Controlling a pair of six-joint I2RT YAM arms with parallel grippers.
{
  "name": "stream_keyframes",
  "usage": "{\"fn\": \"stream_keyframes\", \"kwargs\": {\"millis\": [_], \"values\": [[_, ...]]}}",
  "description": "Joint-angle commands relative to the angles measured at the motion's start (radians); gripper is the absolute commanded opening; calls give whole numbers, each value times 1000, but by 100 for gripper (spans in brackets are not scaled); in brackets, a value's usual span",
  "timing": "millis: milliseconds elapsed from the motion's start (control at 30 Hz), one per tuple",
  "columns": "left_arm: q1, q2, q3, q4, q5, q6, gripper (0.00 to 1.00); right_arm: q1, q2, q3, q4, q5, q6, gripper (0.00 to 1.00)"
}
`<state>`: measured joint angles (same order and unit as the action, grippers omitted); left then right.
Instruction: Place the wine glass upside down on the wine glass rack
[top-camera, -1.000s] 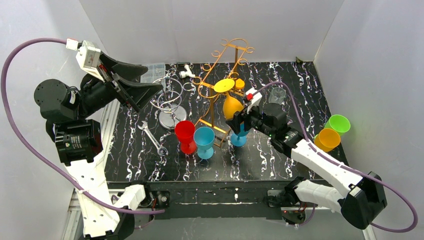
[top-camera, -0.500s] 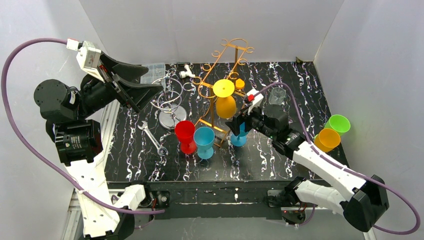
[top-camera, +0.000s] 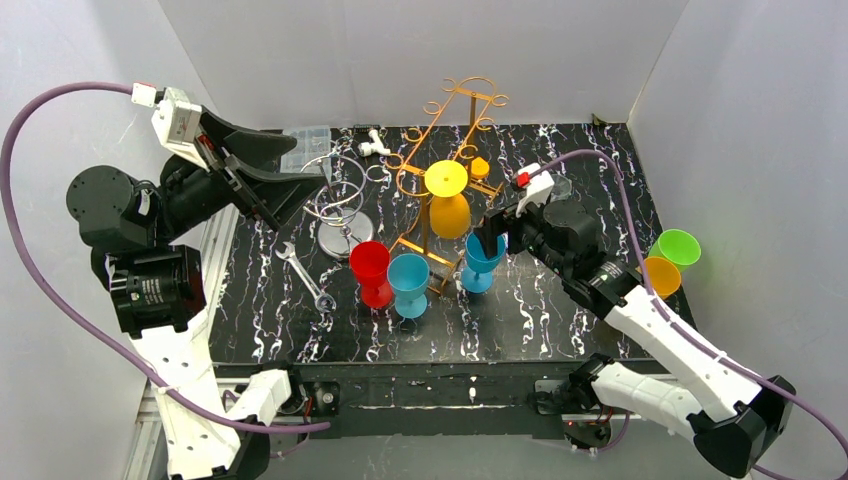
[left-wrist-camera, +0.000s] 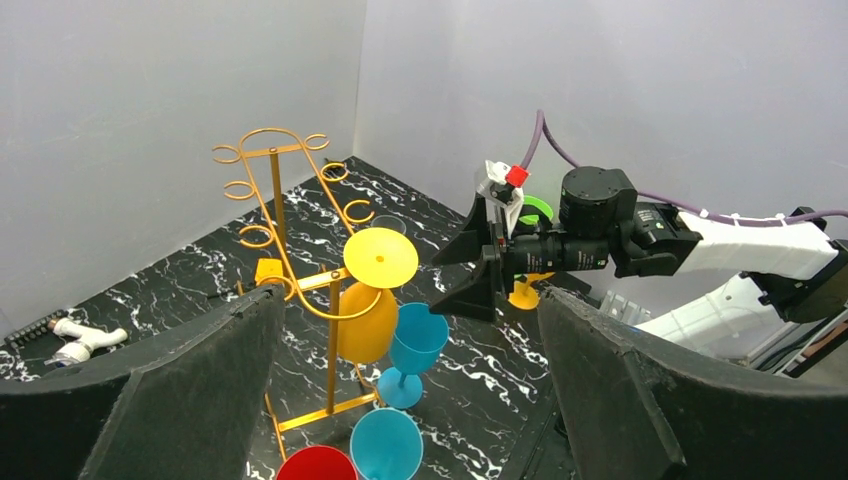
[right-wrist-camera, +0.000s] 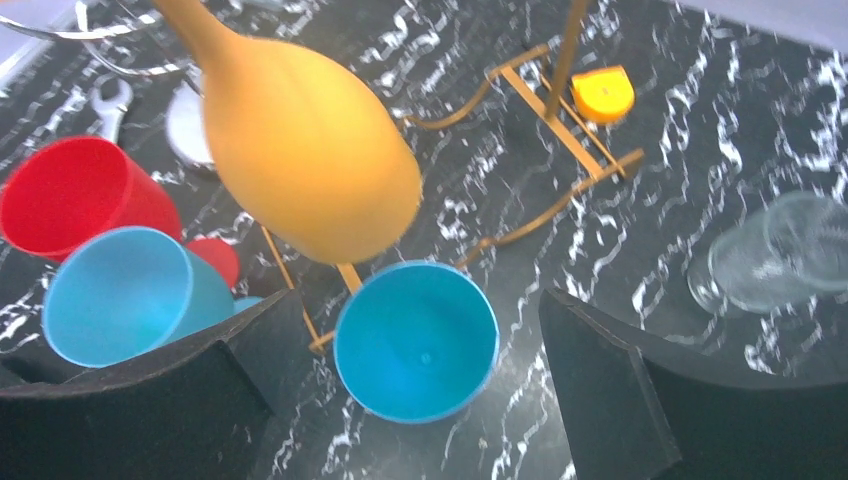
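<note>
Bright plastics on a dark marbled worktop, as my feeds show it.
I read the worktop (top-camera: 560, 310) as black with white veining. The wine glass rack (left-wrist-camera: 333, 370) is orange-gold wire, and the wine glass (top-camera: 450, 213) has a yellow foot and an amber bowl. One blue glass (top-camera: 409, 272) sits by the red glass (top-camera: 370, 262), with a second blue glass (top-camera: 480, 255) nearby. I also see a green cup (top-camera: 678, 246), an orange cup (top-camera: 660, 272), a silvery wire stand (top-camera: 345, 241) and a silver spanner (top-camera: 305, 278).

Black marbled table (top-camera: 560, 310) — gold rack (left-wrist-camera: 332, 350), upright goblets (top-camera: 370, 263), a wrench (top-camera: 306, 277).
</note>
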<state>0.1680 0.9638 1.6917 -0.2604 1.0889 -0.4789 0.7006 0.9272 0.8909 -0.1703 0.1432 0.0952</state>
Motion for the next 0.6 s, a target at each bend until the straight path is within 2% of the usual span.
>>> {"fn": "stream_keyframes", "kwargs": {"millis": [0, 133, 233, 267, 400, 467, 567], "values": [[1, -16, -22, 17, 17, 21, 98, 2, -46, 25, -175, 87, 66, 98], [0, -20, -27, 12, 14, 24, 98, 2, -92, -33, -214, 26, 95, 98], [1, -22, -26, 19, 14, 12, 98, 2, -64, -50, -233, 59, 134, 98], [1, -22, -27, 21, 14, 10, 98, 2, -51, -48, -231, 91, 152, 96], [0, -26, -28, 21, 15, 8, 98, 2, 21, 11, -236, 196, 178, 72], [1, -31, -30, 17, 17, 8, 98, 1, 71, 51, -248, 201, 175, 67], [1, -32, -30, 15, 35, 3, 98, -7, 148, 110, -287, 188, 179, 64]]}}
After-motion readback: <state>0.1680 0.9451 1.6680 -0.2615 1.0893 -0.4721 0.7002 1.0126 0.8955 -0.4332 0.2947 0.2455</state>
